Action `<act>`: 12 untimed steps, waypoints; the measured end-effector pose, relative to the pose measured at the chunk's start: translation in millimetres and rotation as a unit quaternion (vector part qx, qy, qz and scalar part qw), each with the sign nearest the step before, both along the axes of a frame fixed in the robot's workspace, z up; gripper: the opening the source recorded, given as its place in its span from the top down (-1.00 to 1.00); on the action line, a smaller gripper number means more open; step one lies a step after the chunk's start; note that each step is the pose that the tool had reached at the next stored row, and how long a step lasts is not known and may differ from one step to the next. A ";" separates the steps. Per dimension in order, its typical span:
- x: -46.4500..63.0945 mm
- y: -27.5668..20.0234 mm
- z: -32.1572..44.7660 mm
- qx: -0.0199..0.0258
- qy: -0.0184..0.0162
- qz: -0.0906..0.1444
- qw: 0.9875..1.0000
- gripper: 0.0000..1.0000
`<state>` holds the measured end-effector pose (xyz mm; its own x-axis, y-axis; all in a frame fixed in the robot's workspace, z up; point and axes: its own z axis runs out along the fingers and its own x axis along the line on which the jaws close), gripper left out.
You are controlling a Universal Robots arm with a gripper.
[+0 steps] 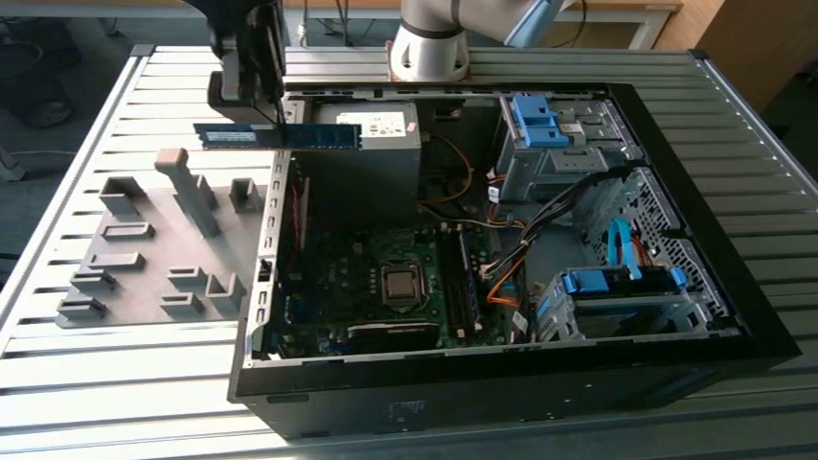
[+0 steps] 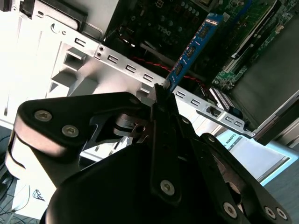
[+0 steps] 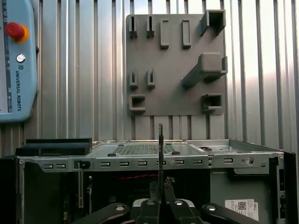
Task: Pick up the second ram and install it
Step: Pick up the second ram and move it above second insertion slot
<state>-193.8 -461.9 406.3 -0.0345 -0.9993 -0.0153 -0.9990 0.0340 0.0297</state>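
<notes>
Uneven daylight lit the slatted counter (image 1: pixel 115 402) around the computer case (image 1: pixel 511 393) in the exterior view. Its metal shone pale, while the inside of the case lay dim. The grey holder plate (image 1: pixel 141 273) beside the case threw short, soft shadows. In the second wrist view the area outside the case wall burned out to white. There the gripper (image 2: pixel 163 91) was a near-black mass, and the second ram (image 2: pixel 194 46) clamped in its jaws showed bright blue. In the first wrist view glare streaked the counter beyond the case.

Slatted metal table (image 1: pixel 77 402) stands on grey floor (image 1: pixel 26 206).
</notes>
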 end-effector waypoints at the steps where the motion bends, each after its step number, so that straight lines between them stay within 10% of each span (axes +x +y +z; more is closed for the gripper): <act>1: 0.9 0.0 0.0 0.000 0.000 0.000 1.000 0.72; 12: 11.1 0.0 0.0 0.000 0.000 0.000 1.000 0.72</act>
<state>-182.8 -461.9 406.3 -0.0344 -0.9993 -0.0153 -0.9990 0.0339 0.0297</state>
